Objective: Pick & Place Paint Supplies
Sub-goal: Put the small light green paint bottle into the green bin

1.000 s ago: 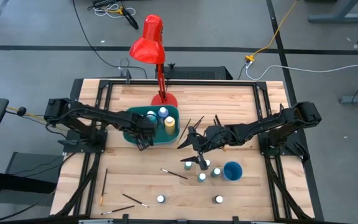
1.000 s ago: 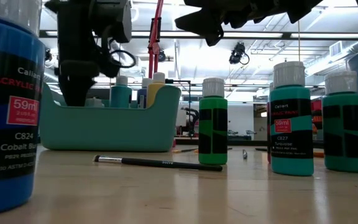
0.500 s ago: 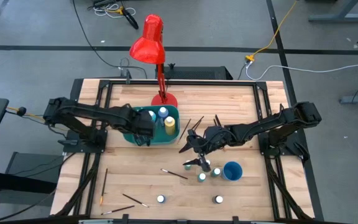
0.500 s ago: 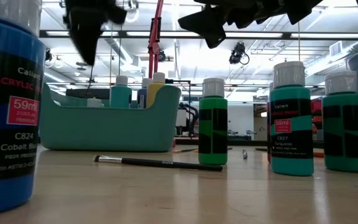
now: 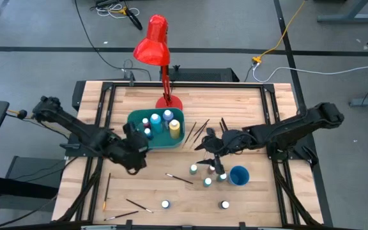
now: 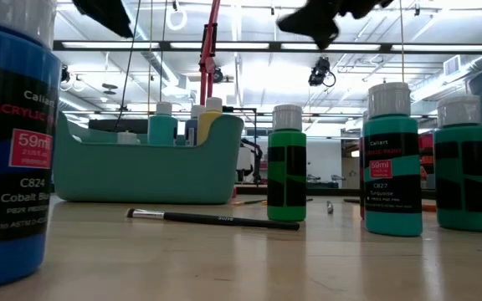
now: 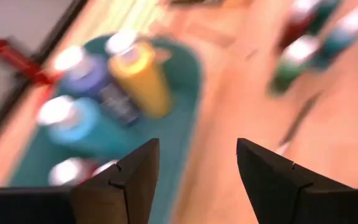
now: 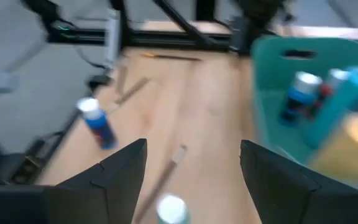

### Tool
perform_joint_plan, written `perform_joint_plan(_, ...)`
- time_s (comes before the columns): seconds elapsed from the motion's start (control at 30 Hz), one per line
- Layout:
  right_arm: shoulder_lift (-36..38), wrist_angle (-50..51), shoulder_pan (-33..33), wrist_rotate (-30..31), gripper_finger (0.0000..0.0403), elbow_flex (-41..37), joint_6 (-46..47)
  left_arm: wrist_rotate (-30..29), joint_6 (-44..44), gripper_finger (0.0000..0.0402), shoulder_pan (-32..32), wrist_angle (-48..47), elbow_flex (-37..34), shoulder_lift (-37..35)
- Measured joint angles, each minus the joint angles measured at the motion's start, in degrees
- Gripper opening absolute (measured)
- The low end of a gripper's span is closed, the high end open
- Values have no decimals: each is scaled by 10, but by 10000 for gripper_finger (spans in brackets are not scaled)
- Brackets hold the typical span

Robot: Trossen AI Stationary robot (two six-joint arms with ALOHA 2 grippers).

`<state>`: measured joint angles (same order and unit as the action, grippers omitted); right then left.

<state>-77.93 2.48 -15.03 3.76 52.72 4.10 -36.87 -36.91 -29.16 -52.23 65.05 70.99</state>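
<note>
Pulling back: the left gripper [image 5: 135, 160] has left the teal bin [image 5: 135, 138], where it hung a second ago, and now sits just beside the bin's near wall, over bare table.
Left fingers: spread, nothing between them; the left wrist view shows an empty gap.
Bin contents: five white-capped bottles [image 5: 165, 117] stand inside, a yellow one [image 7: 143, 78] among them; one looks newly set down, since the left wrist view shows a low cap [image 7: 67, 170] nearest the fingertips.
Meaning for the task: judged from this, one drop-off is finished and the left arm is free for the next pick.
Right gripper [image 5: 217, 161]: it has moved only slightly and is still above the bottle cluster.
Right fingers: spread wide, empty.
Nearest target: a white cap [image 8: 171, 210] sits almost between the right fingertips, just below and ahead of them; in the high view this is one of the green and teal bottles [image 5: 207, 181] next to the blue cup [image 5: 239, 175].
Further supplies: a blue bottle [image 8: 98, 122] stands well beyond the right fingers; a brush [image 5: 179, 178] lies between both grippers.
Next move: probably a straight descent onto that cap, though neighbouring bottles crowd the jaws and could tip.
</note>
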Motion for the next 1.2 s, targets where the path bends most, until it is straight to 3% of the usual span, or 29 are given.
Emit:
perform_joint_plan(0.1,2,6,-15,48,263,0,7,11,23,214,-11,155,-76,-36)
perform_joint_plan(0.2,-11,1,-21,53,263,0,27,52,49,213,-11,320,-132,-49)
perform_joint_plan(0.3,-29,5,-21,53,263,0,65,92,60,213,-11,436,-161,-42)
perform_joint_plan(0.4,-53,2,-19,57,263,0,79,114,76,213,-11,480,-172,-36)
perform_joint_plan(0.67,-122,-30,-28,28,263,0,29,100,135,213,-10,490,-176,-7)
perform_joint_plan(1.2,-198,-64,-29,49,262,0,40,87,121,213,-10,492,-175,23)
